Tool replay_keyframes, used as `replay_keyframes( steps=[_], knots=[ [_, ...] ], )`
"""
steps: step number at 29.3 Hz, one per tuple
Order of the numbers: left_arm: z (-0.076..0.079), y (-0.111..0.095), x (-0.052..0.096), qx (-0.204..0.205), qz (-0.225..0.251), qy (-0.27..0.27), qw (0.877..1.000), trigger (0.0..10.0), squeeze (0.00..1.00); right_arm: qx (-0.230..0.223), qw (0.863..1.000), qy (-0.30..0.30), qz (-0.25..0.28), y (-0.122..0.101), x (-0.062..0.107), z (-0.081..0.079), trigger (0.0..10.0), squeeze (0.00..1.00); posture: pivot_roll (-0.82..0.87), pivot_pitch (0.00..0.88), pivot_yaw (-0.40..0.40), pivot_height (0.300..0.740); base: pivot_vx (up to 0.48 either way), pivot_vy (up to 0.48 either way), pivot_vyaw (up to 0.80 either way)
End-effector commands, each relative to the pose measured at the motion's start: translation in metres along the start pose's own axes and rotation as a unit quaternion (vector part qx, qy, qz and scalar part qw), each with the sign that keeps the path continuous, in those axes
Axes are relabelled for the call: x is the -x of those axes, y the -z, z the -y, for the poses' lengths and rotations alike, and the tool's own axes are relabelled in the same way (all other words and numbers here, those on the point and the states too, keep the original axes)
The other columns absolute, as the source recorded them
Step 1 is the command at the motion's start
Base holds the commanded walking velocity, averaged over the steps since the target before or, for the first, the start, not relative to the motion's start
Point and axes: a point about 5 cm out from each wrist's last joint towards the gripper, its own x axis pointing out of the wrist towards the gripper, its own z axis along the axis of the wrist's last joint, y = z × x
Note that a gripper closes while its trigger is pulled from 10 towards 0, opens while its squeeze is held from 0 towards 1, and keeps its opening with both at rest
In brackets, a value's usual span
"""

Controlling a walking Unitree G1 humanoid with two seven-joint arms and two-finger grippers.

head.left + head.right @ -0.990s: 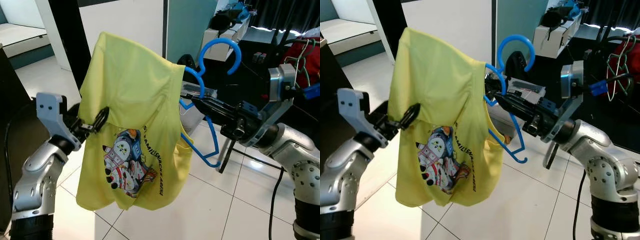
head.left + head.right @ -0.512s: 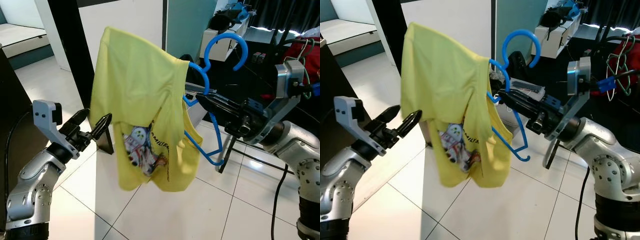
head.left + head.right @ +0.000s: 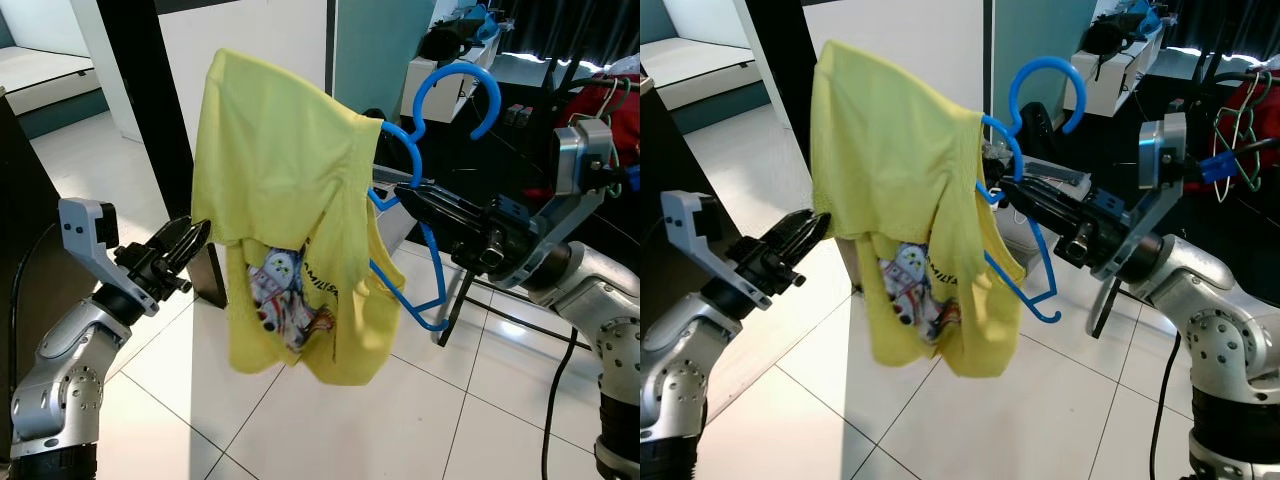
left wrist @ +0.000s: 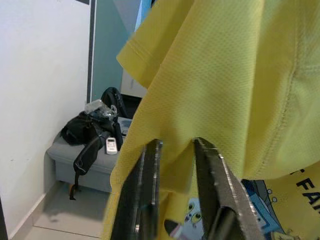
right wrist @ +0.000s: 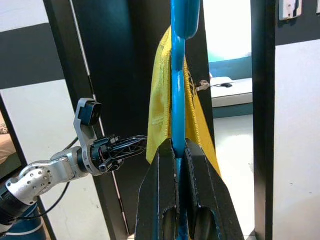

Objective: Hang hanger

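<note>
Left of the yellow T-shirt (image 3: pixel 290 200), the left gripper (image 3: pixel 178 250) is seen released from the cloth it pinched a second ago, its fingers narrowly parted just beside the shirt's edge. The shirt, no longer pulled sideways, now hangs straighter and bunched on the blue plastic hanger (image 3: pixel 425 190). Right of the shirt, the hanger's shaft is clamped by the right gripper (image 3: pixel 420 196), held aloft. The hanger is not yet ready to be carried to a rail. Below the shirt a white tiled floor (image 3: pixel 330 430) is seen; behind it, a white wall (image 3: pixel 250 40) and dark doorframe (image 3: pixel 140 90).
</note>
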Motion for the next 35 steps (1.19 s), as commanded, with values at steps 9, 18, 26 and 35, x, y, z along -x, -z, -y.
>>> replay_keyframes(
  steps=[9, 18, 26, 35],
  knots=[
    [-0.027, -0.009, 0.006, -0.014, 0.009, -0.071, 0.997, 10.0, 1.00, 0.007, 1.000, -0.016, 0.010, -0.005, -0.003, -0.006, 10.0, 0.00, -0.08, 0.000, 0.031, 0.740, 0.000, 0.000, 0.00],
    [-0.015, -0.011, 0.006, 0.022, 0.015, -0.022, 0.999, 10.0, 0.95, 0.006, 1.000, -0.017, 0.008, -0.005, -0.004, -0.006, 10.0, 0.00, -0.08, 0.000, 0.027, 0.740, 0.000, 0.000, 0.00],
    [0.014, -0.006, 0.007, 0.077, 0.002, 0.089, 0.993, 10.0, 0.00, 0.007, 1.000, -0.018, 0.008, -0.006, -0.005, -0.006, 10.0, 0.00, -0.08, 0.000, 0.026, 0.740, 0.000, 0.000, 0.00],
    [0.006, -0.002, 0.003, 0.055, 0.000, 0.050, 0.997, 10.0, 0.00, 0.008, 1.000, -0.021, 0.009, -0.007, -0.005, -0.007, 10.0, 0.00, -0.08, 0.000, 0.028, 0.740, 0.000, 0.000, 0.00]
  ],
)
